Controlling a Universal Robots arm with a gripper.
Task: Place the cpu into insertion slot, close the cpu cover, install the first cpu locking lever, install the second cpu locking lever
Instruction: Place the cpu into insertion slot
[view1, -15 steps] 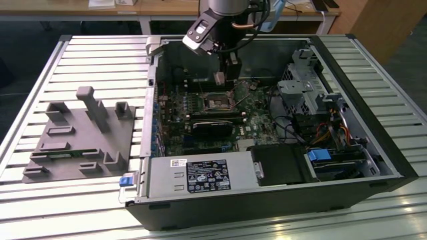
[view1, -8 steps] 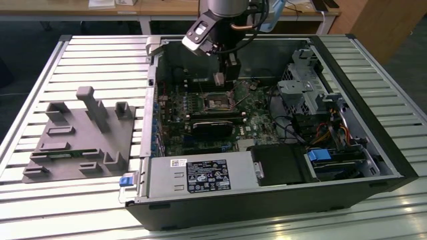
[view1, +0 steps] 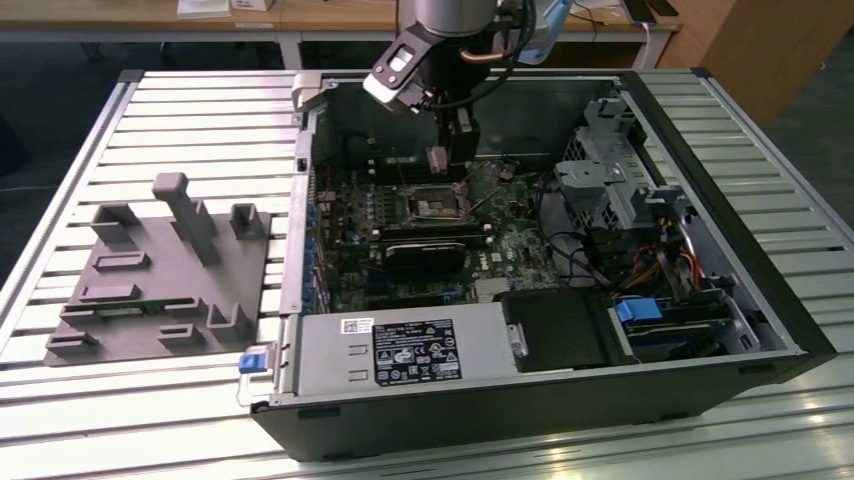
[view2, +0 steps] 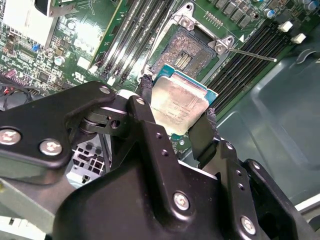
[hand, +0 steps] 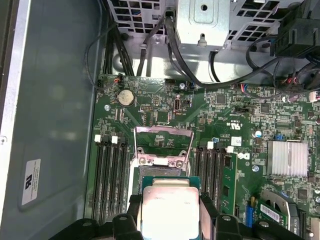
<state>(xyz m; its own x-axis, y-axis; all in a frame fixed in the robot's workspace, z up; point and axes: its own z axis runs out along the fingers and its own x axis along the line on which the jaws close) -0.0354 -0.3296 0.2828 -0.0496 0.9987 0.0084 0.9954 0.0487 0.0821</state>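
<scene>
Nearest the lens in the exterior view: black computer case (view1: 534, 415) lying open side up on the slatted bench (view1: 134, 120), power supply (view1: 400, 350) along its near wall. Grey fixture block (view1: 160, 270) sits well apart, toward the bench edge on the exterior view's left. Arm's gripper (view1: 445, 160) hangs inside the case over the green board (view1: 521, 200), close above the insertion slot (view1: 437, 203).

Second wrist view: black fingers (view2: 146, 95) pinch the cpu (view2: 179, 107) by two opposite edges, pale metal face toward the camera. Edge grip likely keeps the underside contacts untouched and lets the chip go down flat. Not yet seated; socket's dark centre lies bare. Thin locking lever (view2: 250, 54) stands swung out beside the socket, clear of the way down.

First wrist view: cpu cover (hand: 163, 142) is flipped up on the side of the slot away from the claw, leaving the opening free. Held cpu sits just short of the opening, edges roughly parallel to the socket rim.
</scene>
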